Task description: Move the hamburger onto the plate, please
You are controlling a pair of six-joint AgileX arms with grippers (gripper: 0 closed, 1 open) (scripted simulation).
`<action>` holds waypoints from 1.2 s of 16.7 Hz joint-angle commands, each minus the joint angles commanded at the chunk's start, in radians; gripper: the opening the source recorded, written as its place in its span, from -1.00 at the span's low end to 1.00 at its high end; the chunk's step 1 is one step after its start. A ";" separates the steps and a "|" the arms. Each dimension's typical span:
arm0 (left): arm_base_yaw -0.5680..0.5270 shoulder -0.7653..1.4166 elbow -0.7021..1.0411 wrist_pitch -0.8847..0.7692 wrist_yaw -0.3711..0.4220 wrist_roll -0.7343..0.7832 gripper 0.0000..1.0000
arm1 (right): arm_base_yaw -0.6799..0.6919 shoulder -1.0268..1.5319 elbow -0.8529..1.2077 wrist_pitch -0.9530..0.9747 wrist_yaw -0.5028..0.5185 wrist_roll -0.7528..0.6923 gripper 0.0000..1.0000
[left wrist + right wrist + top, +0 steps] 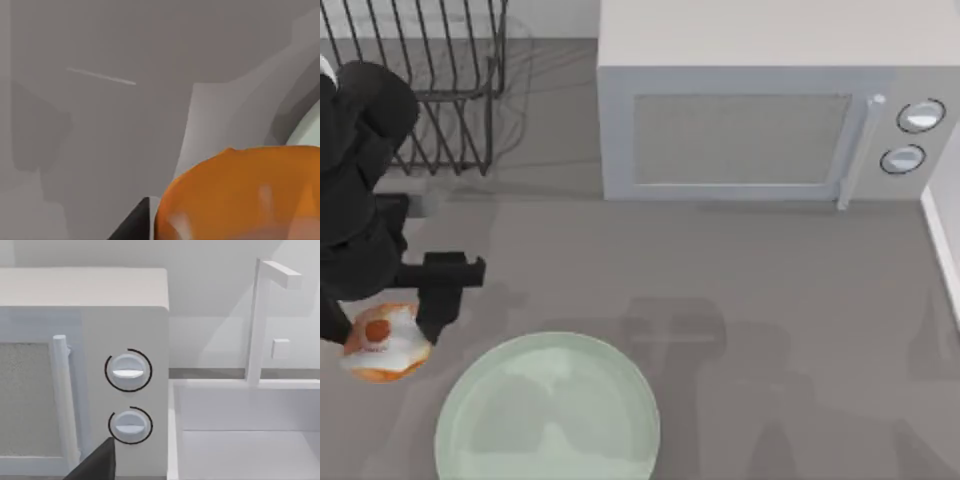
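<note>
item: hamburger (385, 342). small round bun, whitish and orange, with an orange-red spot on top. located at the left edge of the grey bench (740, 280), just beside the plate's left rim, apart from it and not on it. in the left wrist view its orange side (240, 195) is seen very close.

item: plate (548, 412). large, round, pale mint-green, glossy, raised rim. placed at the near edge of the bench, left of centre. a pale sliver of its rim (307, 131) is seen beyond the hamburger in the left wrist view.

item: left hand (375, 335). black; positioned over the hamburger, with one dark finger (442, 300) seen against the bun's right side. the hand is closed about the hamburger, which is held between the fingers.

item: right hand. a dark fingertip (97, 462) is seen in the right wrist view, facing the microwave's dials; how far it is open cannot be told.

item: microwave (760, 110). white, at the back of the bench, two round dials at its right.

item: wire rack (430, 70). dark, at back left.

item: white sink (245, 440), right of the microwave.
</note>
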 joint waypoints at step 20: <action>-0.449 0.118 -0.056 0.195 0.019 -0.450 -1.00 | 0.000 0.000 0.000 0.000 0.000 0.000 1.00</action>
